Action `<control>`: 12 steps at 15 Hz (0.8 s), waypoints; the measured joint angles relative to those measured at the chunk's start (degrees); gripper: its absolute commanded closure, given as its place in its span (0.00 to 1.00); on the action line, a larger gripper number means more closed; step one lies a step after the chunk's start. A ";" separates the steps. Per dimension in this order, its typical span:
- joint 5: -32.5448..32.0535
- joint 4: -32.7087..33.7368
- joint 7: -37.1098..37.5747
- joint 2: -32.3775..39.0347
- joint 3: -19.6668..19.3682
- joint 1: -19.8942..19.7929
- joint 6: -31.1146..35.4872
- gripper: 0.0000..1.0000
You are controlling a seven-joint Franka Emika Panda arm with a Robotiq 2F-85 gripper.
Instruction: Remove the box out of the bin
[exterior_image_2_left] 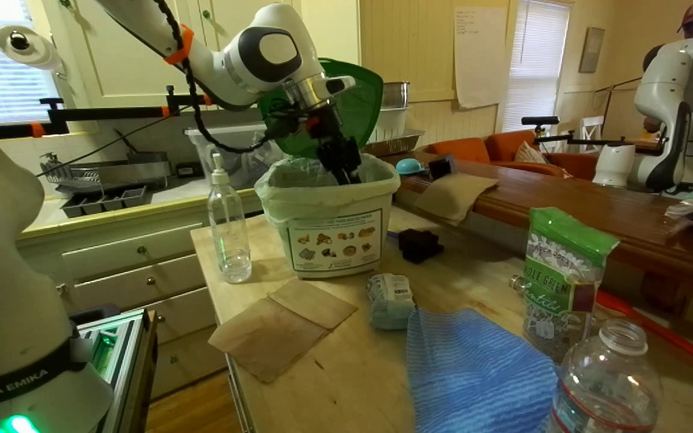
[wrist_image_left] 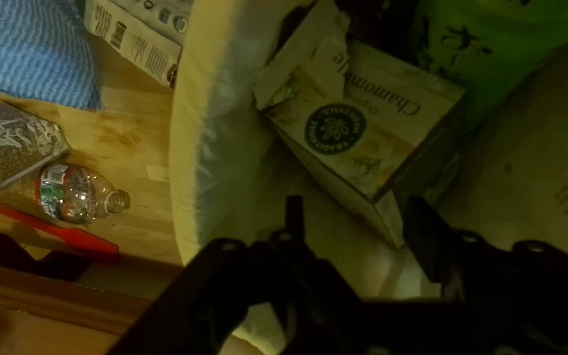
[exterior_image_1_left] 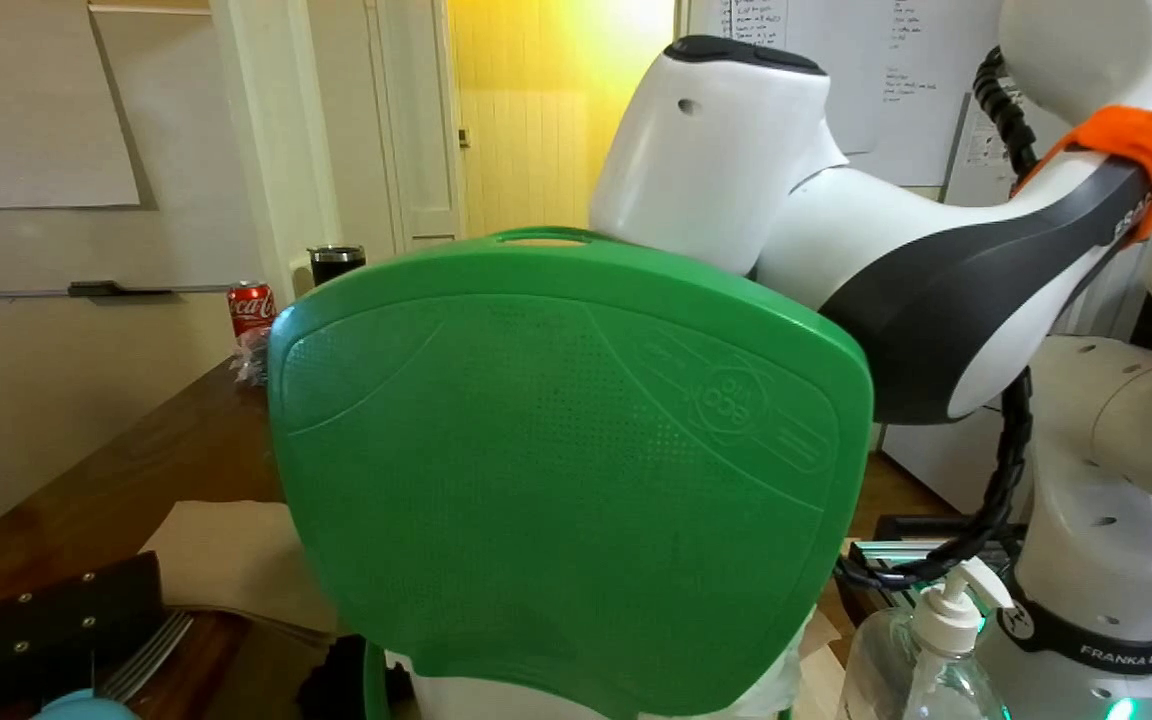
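Note:
The bin (exterior_image_2_left: 322,198) is white with a bag liner and a printed label, and its green lid (exterior_image_2_left: 361,111) stands raised behind it. In an exterior view the lid (exterior_image_1_left: 556,480) fills the middle and hides the gripper and the bin's inside. My gripper (exterior_image_2_left: 349,175) points down into the bin's mouth. In the wrist view the box (wrist_image_left: 363,123), a torn-open chamomile tea carton, lies tilted inside the bin. My gripper (wrist_image_left: 355,204) is open there. The box's lower corner shows between the dark fingers, near the right one; I cannot tell whether they touch.
A green bag (wrist_image_left: 501,54) lies beside the box; the lined rim (wrist_image_left: 205,123) runs along its left. Around the bin stand a pump bottle (exterior_image_2_left: 229,222), brown paper (exterior_image_2_left: 286,328), a small printed packet, a blue cloth (exterior_image_2_left: 479,373), a lentil bag (exterior_image_2_left: 563,282) and a plastic bottle (exterior_image_2_left: 608,385).

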 measured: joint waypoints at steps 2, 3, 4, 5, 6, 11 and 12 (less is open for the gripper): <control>0.00 -0.01 0.00 0.16 0.00 0.04 0.00 0.44; 0.00 -0.02 0.00 0.25 0.00 0.09 0.00 0.48; 0.00 -0.06 0.00 0.34 0.00 0.17 0.00 0.56; 0.00 -0.09 0.00 0.46 0.00 0.27 0.00 0.64; 0.00 -0.12 0.00 0.64 0.00 0.36 0.00 0.67; 0.00 -0.05 0.00 1.38 -0.10 0.57 0.00 0.87; 0.00 -0.05 0.00 1.38 -0.14 0.57 0.00 0.97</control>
